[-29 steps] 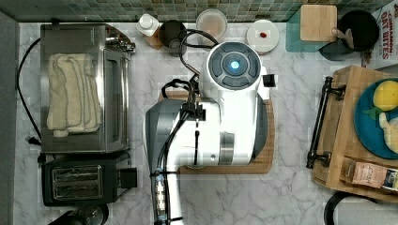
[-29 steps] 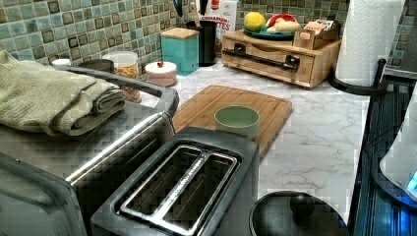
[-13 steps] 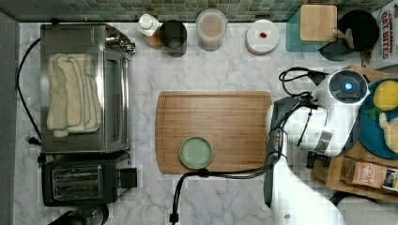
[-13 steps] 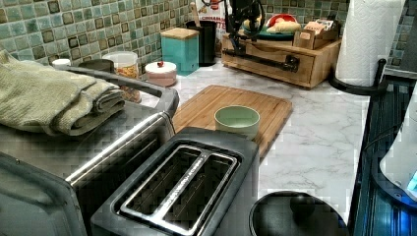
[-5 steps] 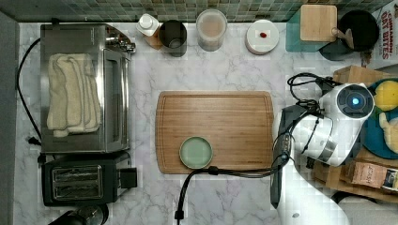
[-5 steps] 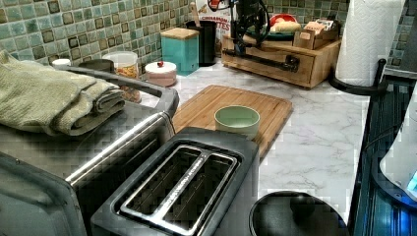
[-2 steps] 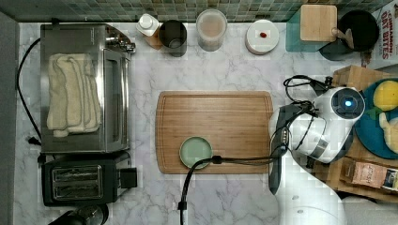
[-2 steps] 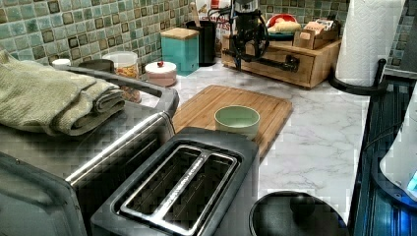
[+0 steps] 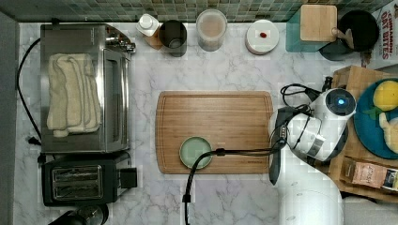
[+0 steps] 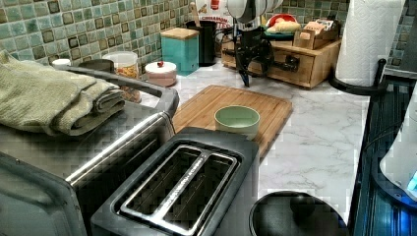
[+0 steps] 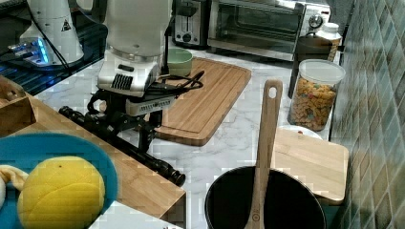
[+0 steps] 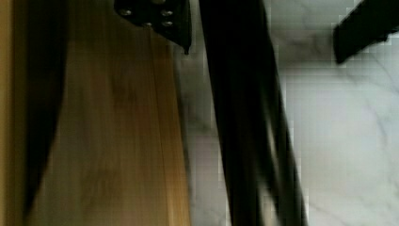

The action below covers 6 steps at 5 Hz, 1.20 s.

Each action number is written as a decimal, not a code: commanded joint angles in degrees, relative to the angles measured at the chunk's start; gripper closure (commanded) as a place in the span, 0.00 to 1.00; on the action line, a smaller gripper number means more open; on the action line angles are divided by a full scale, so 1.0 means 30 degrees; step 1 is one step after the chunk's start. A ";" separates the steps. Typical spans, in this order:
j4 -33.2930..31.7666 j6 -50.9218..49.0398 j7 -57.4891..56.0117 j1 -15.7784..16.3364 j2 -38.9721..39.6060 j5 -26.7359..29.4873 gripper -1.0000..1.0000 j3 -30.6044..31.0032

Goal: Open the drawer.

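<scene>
The drawer is a light wood front in a wooden box at the top view's right edge, with a long black bar handle across it. My gripper is down at that handle and stands open. In the wrist view one finger lies between the wood front and the bar, nearly touching the bar. The other finger is apart on the bar's far side. In the top view the arm's white wrist covers the handle.
A bamboo cutting board with a green bowl lies just beside the arm, a black cable trailing over it. Jars line the tiled wall. A blue plate of fruit sits on the wooden box. A paper towel roll stands near the drawer.
The wrist has come down from above the cutting board to the handle's height and shifted off the board toward the wooden box. The drawer looks the same.
</scene>
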 commanded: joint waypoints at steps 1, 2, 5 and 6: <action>-0.0592 -0.0362 0.0886 0.2257 -0.3081 -0.0214 0.00 0.1622; -0.0959 0.0656 0.0545 0.2686 -0.2849 0.1221 0.00 0.3146; -0.1244 0.1106 0.1576 0.4117 -0.3090 0.3516 0.00 0.5633; -0.1935 0.2574 0.2636 0.4220 -0.3303 0.3611 0.00 0.6597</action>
